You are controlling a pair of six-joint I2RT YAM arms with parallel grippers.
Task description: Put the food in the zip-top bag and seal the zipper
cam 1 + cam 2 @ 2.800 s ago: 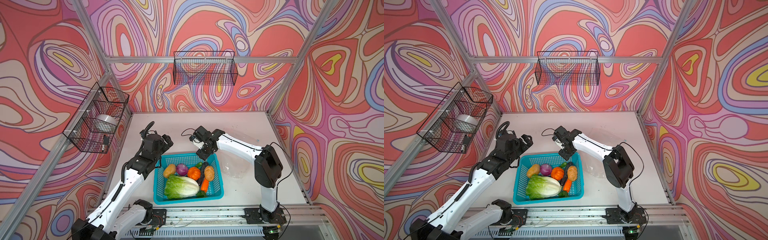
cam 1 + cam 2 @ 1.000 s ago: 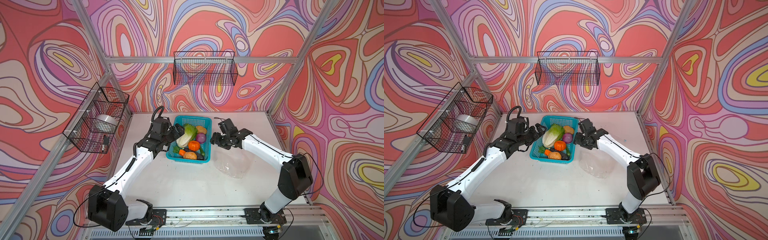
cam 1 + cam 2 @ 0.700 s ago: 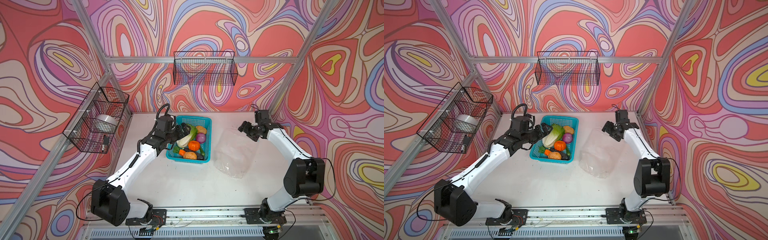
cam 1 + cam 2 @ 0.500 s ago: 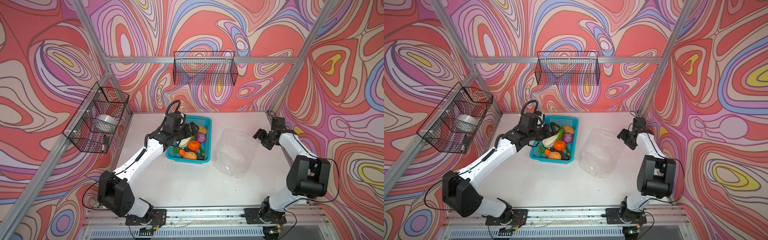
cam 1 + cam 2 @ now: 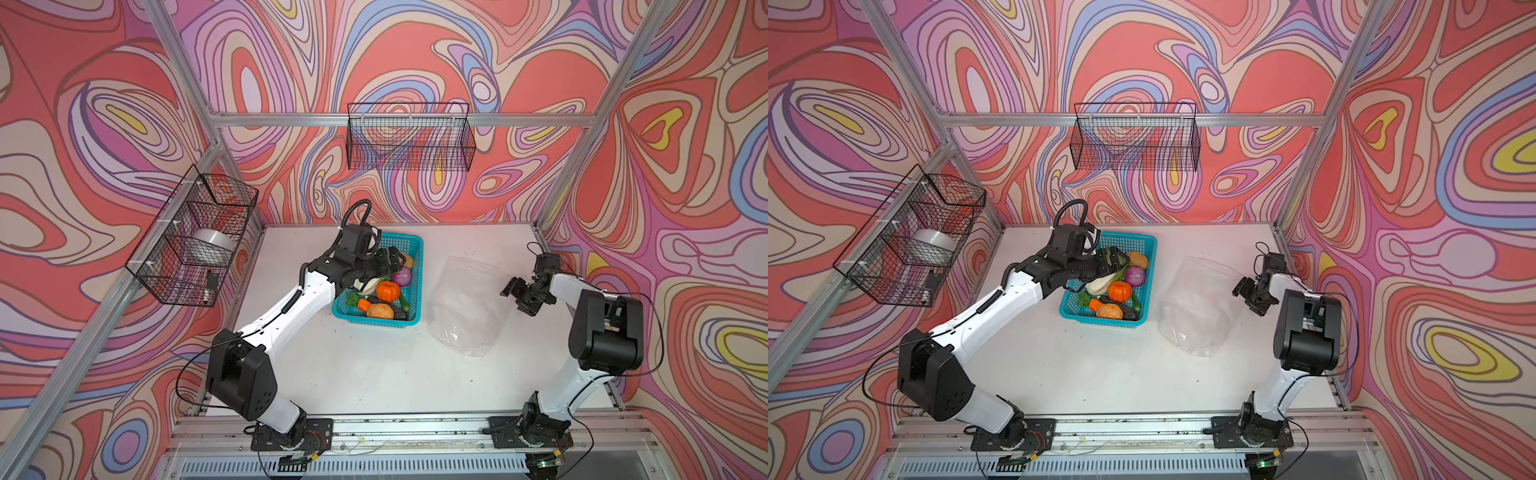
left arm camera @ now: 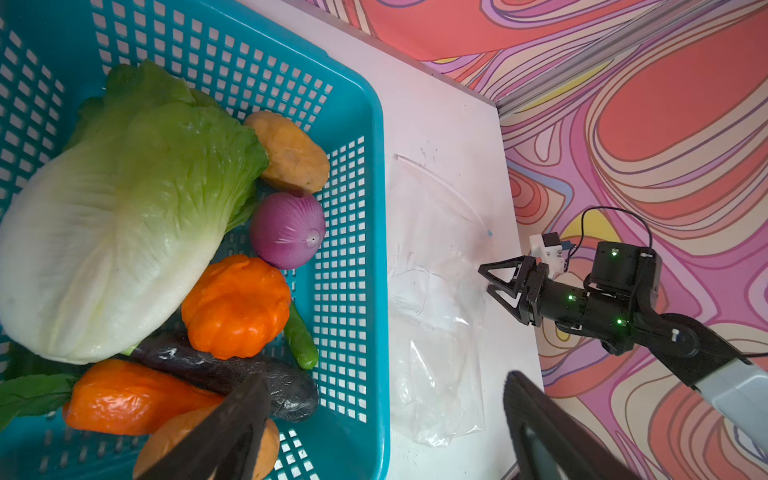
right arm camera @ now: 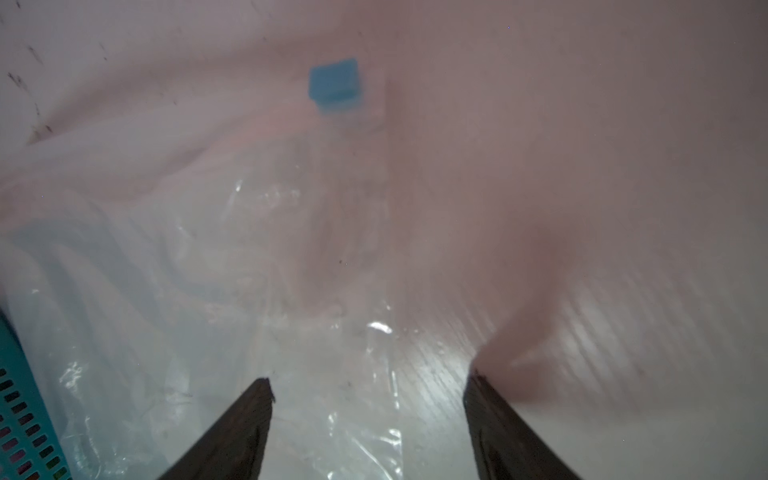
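The food (image 5: 387,291) lies heaped in the teal basket (image 5: 417,249) on the tabletop (image 5: 353,374). The clear bag (image 5: 465,307) lies flat just beside it, blue slider (image 7: 333,81) at one corner. The left fingers (image 6: 232,428) hang wide over the basket. The right fingers (image 7: 241,428) are spread wide at the bag's edge, holding nothing.

Toy vegetables (image 5: 388,291) in teal basket (image 5: 374,322), clear zip-top bag (image 5: 461,316) flat beside

Lower half of table (image 5: 353,374) open; teal basket (image 5: 374,323) and clear bag (image 5: 465,316) crowd upper middle of frame.
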